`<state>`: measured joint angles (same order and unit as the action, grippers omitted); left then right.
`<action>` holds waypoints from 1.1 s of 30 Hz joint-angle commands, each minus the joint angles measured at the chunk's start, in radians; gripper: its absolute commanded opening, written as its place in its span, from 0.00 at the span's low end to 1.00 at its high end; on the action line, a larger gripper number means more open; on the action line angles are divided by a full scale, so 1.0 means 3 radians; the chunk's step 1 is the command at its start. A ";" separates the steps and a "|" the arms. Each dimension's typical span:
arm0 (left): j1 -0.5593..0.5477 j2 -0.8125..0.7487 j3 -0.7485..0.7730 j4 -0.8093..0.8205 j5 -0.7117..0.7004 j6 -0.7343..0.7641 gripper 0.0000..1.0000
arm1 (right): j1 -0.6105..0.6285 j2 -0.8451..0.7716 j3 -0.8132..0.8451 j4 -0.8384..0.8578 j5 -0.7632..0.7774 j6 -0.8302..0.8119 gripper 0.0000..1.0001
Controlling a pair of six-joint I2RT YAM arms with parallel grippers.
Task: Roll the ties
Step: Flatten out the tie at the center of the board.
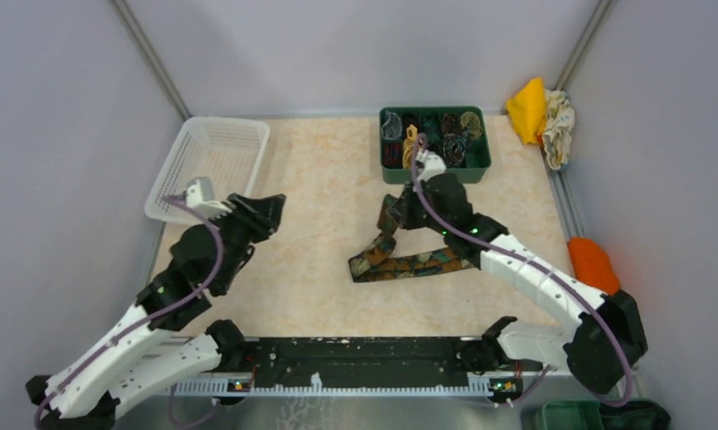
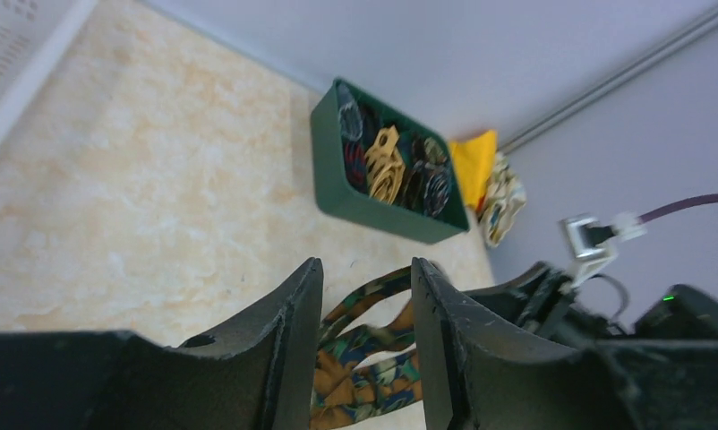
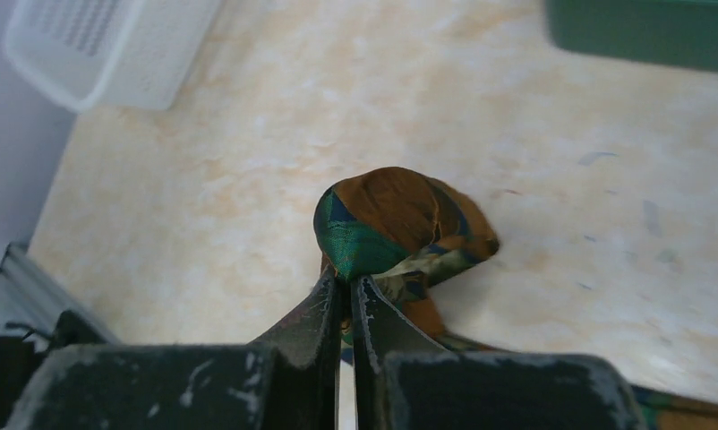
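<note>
A dark brown tie [image 1: 400,262] with orange-gold and teal blotches lies folded on the table's middle. My right gripper [image 1: 398,213] is shut on its upper end, which bunches into a fold [image 3: 393,219] just beyond the fingertips [image 3: 348,279]. My left gripper [image 1: 268,211] is open and empty, held above the table well left of the tie; the tie shows between its fingers in the left wrist view [image 2: 364,354]. Several bundled cords fill the green bin [image 1: 434,170], also in the left wrist view [image 2: 373,210].
A white mesh basket [image 1: 210,161] stands at the back left. Yellow and white cloth lumps [image 1: 542,115] lie in the back right corner, an orange one [image 1: 594,263] at the right edge. A black rail [image 1: 355,358] runs along the near edge.
</note>
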<state>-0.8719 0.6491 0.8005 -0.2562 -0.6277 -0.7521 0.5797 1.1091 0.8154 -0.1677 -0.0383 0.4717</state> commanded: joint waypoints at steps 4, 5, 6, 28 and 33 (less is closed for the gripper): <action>0.0017 -0.0685 0.0344 -0.0831 -0.0454 -0.0004 0.47 | 0.1114 0.1080 0.0601 0.0626 0.0097 0.0150 0.00; 0.0017 -0.0793 0.0374 -0.0886 -0.0493 -0.0003 0.47 | 0.1231 0.1263 0.0716 0.0707 0.0080 0.0151 0.00; 0.0018 -0.0860 0.0404 -0.0942 -0.0527 0.0001 0.47 | 0.1336 0.1432 0.0865 0.0746 0.0066 0.0149 0.00; 0.0017 -0.1114 0.0355 -0.1194 -0.0980 0.0081 0.50 | 0.2059 0.2260 0.1744 0.0142 0.0630 -0.0132 0.63; 0.0017 -0.0762 0.0103 -0.0842 -0.0727 0.0106 0.46 | 0.2001 0.1617 0.1264 -0.0364 0.1480 -0.0054 0.49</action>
<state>-0.8719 0.3355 0.8856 -0.6018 -0.8959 -0.7403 1.1992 1.7912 1.2583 -0.1730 0.1528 0.4541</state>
